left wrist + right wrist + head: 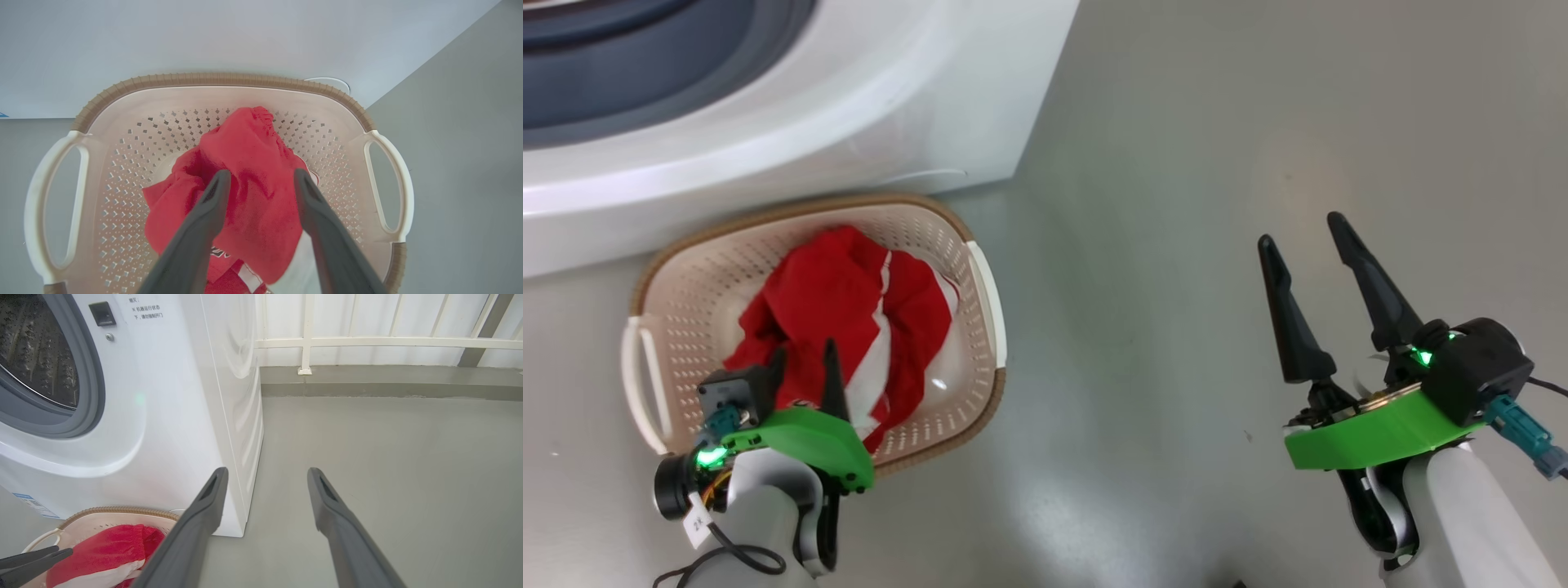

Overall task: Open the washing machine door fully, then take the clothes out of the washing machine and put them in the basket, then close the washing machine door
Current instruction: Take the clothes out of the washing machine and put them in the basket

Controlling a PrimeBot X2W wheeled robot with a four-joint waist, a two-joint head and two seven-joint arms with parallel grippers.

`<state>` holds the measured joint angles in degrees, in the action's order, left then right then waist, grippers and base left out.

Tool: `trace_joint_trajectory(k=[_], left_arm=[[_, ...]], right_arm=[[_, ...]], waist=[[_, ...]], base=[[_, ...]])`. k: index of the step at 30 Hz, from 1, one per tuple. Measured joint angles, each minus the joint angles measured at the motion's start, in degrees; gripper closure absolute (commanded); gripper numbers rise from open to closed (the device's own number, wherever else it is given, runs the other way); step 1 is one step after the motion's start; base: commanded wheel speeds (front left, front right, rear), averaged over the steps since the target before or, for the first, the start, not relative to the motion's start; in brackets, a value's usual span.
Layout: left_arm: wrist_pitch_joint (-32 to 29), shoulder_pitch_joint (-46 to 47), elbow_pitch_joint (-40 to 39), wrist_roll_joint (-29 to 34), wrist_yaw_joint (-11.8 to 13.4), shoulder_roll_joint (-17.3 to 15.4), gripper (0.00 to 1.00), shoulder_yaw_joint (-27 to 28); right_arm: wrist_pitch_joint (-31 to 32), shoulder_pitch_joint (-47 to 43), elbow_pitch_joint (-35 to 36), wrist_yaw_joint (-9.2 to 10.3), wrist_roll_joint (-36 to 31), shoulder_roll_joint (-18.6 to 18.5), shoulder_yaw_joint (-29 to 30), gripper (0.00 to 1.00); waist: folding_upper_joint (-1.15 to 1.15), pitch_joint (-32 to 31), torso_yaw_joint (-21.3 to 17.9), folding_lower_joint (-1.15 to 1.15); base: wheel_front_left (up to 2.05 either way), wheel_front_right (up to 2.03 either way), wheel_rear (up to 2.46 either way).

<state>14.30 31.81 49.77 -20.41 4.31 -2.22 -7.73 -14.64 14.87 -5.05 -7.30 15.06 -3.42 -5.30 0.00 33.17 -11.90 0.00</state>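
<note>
Jaws of left gripper [261, 173] over clothes [245, 139]

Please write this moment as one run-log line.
red garment: in basket | left hand: open over garment | right hand: open, empty

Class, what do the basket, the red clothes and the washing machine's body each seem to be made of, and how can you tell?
The basket: probably moulded plastic, matt cream, judging by its regular punched holes and weave-patterned brown rim. The clothes: soft matt fabric, crumpled in loose folds. The washing machine: glossy white shell, painted metal or plastic; its sheen leaves that open.
</note>
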Motion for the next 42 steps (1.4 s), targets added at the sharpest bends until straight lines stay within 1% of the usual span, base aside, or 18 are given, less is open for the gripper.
trace_joint_trajectory(k=[3,7,9,10,14,15,18,23,29,33,42], left_arm=[[0.0,-0.3,-1.7,-1.0,0.8,0.0,0.0,-0.6],[0.0,-2.6,-6.5,-0.8,1.8,0.0,0.0,-1.5],[0.0,-4.4,-9.9,-0.5,2.3,0.0,0.0,-1.9],[0.0,-6.3,-13.9,0.4,2.3,0.0,0.0,-2.0],[0.0,-9.9,-21.1,2.4,2.8,0.0,0.0,-2.4],[0.0,-9.9,-21.1,2.4,2.8,0.0,0.0,-2.4],[0.0,-12.4,-27.1,3.8,3.3,0.0,0.0,-2.9],[0.0,-16.4,-35.7,6.9,3.3,0.0,0.0,-3.7],[0.0,-21.2,-40.4,9.2,3.4,-0.8,0.0,-4.1],[-0.2,-24.4,-43.0,10.0,4.8,-1.9,0.0,-4.2],[-3.8,-31.6,-47.9,10.1,6.8,-3.8,0.0,-3.5]], right_arm=[[0.0,-0.1,-0.5,0.0,0.0,-0.1,-0.7,0.0],[0.0,-0.9,-1.4,0.0,-0.2,-0.4,-1.2,0.0],[0.0,-1.1,-1.6,0.0,-0.5,-0.5,-1.2,0.0],[0.0,-2.0,-1.9,0.0,-0.6,-0.6,-1.3,0.0],[0.0,-3.4,-3.0,0.0,-1.0,-0.8,-1.3,0.0],[0.0,-3.4,-3.0,0.0,-1.0,-0.8,-1.3,0.0],[0.0,-4.0,-3.4,0.0,-1.2,-0.8,-1.2,0.0],[0.0,-6.0,-4.5,0.0,-1.5,-0.8,-1.0,0.0],[0.0,-8.1,-5.5,0.0,-1.8,-0.7,-0.7,0.0],[0.0,-9.6,-6.0,0.0,-2.1,-0.4,-0.1,0.0],[0.0,-14.0,-6.6,0.0,-3.2,0.1,1.0,0.0]], waist=[[0.0,-1.4,0.7,0.0],[0.0,-3.7,1.7,0.0],[0.0,-5.0,2.2,0.0],[0.0,-6.4,2.8,0.0],[0.0,-9.2,3.9,0.0],[0.0,-9.2,3.9,0.0],[0.0,-11.3,4.7,0.0],[0.0,-14.9,5.9,0.0],[0.0,-19.1,7.0,0.0],[0.0,-21.8,7.6,0.0],[0.0,-27.0,8.5,0.0]], base=[[0.0,0.0,0.0],[0.0,0.0,0.0],[0.0,0.0,0.0],[0.0,0.0,0.0],[0.0,0.0,0.0],[0.0,0.0,0.0],[0.0,0.0,0.0],[0.0,0.0,0.0],[0.0,0.0,0.0],[0.0,0.0,0.0],[0.0,0.0,0.0]])
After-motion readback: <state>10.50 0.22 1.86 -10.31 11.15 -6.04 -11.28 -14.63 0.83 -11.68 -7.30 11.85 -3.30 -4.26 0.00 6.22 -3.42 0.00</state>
